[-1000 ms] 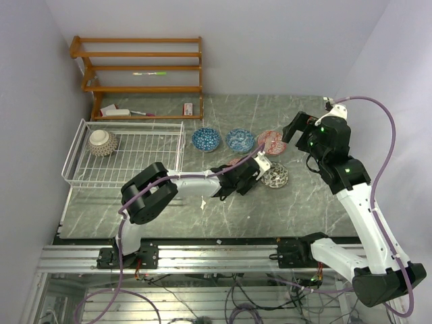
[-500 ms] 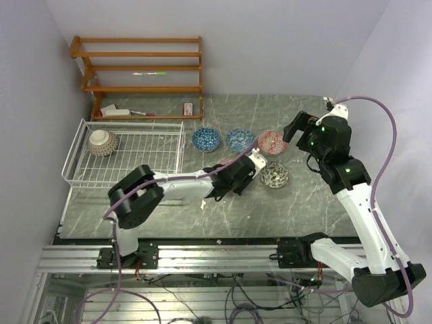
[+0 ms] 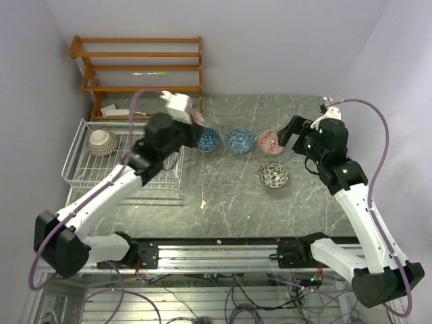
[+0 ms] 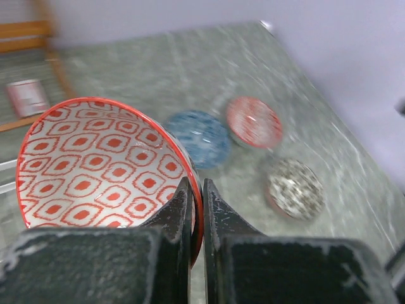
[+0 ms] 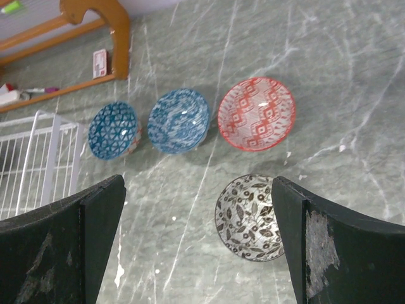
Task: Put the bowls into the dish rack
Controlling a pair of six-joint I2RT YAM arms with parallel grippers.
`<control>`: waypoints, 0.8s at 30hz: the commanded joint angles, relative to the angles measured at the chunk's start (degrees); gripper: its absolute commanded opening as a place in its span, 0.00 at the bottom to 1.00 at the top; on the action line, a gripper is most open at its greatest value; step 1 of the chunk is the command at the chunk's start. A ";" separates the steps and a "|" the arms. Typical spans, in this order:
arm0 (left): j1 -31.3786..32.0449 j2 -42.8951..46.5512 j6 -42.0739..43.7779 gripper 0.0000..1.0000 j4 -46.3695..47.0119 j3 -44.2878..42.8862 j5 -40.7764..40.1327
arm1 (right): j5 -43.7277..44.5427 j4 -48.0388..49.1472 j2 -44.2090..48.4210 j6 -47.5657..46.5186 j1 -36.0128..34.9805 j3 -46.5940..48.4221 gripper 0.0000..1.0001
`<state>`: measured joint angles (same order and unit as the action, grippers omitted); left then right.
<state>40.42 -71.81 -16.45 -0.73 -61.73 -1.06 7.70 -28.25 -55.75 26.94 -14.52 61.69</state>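
My left gripper (image 3: 192, 121) is shut on the rim of a red-and-white patterned bowl (image 4: 95, 164) and holds it in the air near the right end of the white wire dish rack (image 3: 125, 162). Its jaws (image 4: 197, 190) pinch the rim. A pale bowl (image 3: 101, 142) lies in the rack's left end. On the table are two blue bowls (image 3: 206, 140) (image 3: 239, 140), a red bowl (image 3: 270, 142) and a black-and-white bowl (image 3: 273, 174). My right gripper (image 3: 293, 128) is open and empty above the red bowl (image 5: 256, 114) and the black-and-white bowl (image 5: 250, 217).
An orange-brown wooden shelf unit (image 3: 138, 67) stands at the back left with small items on its lowest shelf. The rack's corner (image 5: 31, 158) shows at the left of the right wrist view. The walls close in at left and right.
My left arm has lifted the red-and-white bowl from the table's middle and swung it up and left toward the rack. The right arm has hardly moved.
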 commanded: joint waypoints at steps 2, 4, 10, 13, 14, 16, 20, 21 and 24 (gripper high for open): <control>-15.89 7.28 -8.92 0.07 7.76 4.58 11.51 | -7.34 2.96 0.18 -0.51 0.49 -2.44 1.00; -20.75 8.50 -10.55 0.07 8.27 5.49 13.69 | -8.16 3.54 0.15 -0.34 0.48 -3.27 1.00; -35.99 8.09 -22.80 0.07 20.31 15.30 23.62 | -9.34 4.05 0.54 -0.18 0.48 -5.67 0.99; -42.36 5.89 -31.90 0.07 32.02 21.43 29.05 | -9.46 4.10 0.43 -0.43 0.58 -6.30 0.99; -43.45 4.75 -33.93 0.07 35.40 22.69 30.54 | -9.51 4.06 0.25 -0.54 0.53 -6.26 0.99; -45.18 2.34 -37.23 0.07 41.14 24.41 32.70 | -9.45 4.04 0.04 -0.70 0.48 -6.31 0.99; -47.12 -1.47 -41.45 0.07 49.05 25.80 35.10 | -9.08 4.31 -0.08 -0.75 0.54 -6.74 0.99; -47.40 -2.40 -42.05 0.07 49.66 25.84 35.11 | -9.06 4.53 -0.13 -0.70 0.52 -6.90 0.99; -48.35 -5.97 -43.41 0.07 51.23 26.13 35.11 | -9.11 4.85 -0.70 -0.64 0.57 -7.24 0.99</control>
<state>-6.26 -75.31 -55.00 36.69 -35.22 30.52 -1.08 -25.10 -56.05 26.96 -14.41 55.51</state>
